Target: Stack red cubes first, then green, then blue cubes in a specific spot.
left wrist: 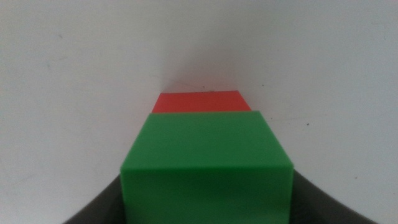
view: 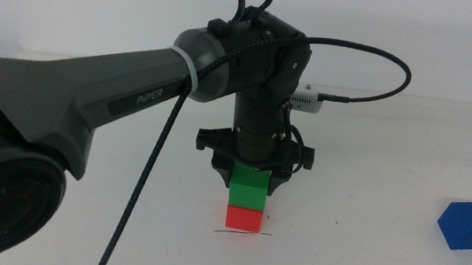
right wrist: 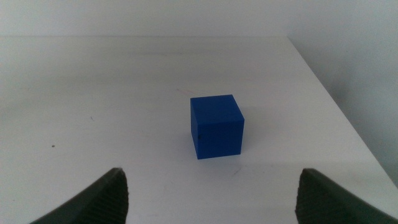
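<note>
Green cube point(view: 249, 188) sits on top of the red cube point(view: 244, 217) near the middle of the white table point(view: 365, 254), the left gripper point(view: 249, 186) clamped on it from above with a dark jaw on each side. Left arm point(view: 87, 107) reaches in from the left side of the middle view, wrist pointing straight down over the stack, black cable point(view: 146, 176) hanging from it. Red cube rests on the table at a thin dark pen mark point(view: 242, 232), green one roughly square over it. Left wrist view: green cube point(left wrist: 208, 168) fills the space between the jaws, pressed on both sides, red cube point(left wrist: 201, 102) showing just past its far edge and underneath; cannot tell from here whether the two faces fully touch. Blue cube point(view: 467, 226) lies alone well apart, far to the right side of the table, turned corner-on toward the middle camera, nothing touching it. Right gripper point(right wrist: 211, 193) waits out of the middle view; its wrist view shows the jaws spread wide, holding nothing, with the blue cube point(right wrist: 216, 126) on the table ahead of them, between their lines but clear of both, near the table's edge.
</note>
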`<act>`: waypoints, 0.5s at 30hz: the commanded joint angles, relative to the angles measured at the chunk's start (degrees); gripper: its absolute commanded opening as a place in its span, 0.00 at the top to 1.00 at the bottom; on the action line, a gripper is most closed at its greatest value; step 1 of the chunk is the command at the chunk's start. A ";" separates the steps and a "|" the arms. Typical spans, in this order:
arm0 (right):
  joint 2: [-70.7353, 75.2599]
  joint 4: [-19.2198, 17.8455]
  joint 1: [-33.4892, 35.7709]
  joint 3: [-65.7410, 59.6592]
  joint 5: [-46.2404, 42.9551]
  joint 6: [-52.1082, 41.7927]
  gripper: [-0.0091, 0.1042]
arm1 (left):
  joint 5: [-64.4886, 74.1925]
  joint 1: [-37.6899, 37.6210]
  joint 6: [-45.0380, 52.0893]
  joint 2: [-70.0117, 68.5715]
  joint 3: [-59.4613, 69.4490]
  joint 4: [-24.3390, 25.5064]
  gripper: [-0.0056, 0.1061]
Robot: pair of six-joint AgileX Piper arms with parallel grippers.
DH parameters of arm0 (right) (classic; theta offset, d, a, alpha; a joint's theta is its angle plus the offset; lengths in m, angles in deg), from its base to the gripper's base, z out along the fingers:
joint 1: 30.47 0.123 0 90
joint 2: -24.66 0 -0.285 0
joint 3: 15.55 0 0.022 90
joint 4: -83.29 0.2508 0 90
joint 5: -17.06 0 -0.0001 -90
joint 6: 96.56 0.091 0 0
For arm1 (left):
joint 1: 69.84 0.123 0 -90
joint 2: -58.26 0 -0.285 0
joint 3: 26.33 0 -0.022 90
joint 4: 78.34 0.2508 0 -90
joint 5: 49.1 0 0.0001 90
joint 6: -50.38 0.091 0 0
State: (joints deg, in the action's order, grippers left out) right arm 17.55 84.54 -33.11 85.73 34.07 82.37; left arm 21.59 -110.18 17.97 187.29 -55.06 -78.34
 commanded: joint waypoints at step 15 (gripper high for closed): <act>0.90 -0.48 -0.37 0.54 -4.62 -0.29 0.10 | 3.68 -0.26 0.86 -3.57 -1.87 1.37 0.24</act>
State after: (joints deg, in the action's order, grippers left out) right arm 17.55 84.54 -33.11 85.73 34.07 82.37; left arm 21.59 -110.18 18.94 187.29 -55.06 -77.26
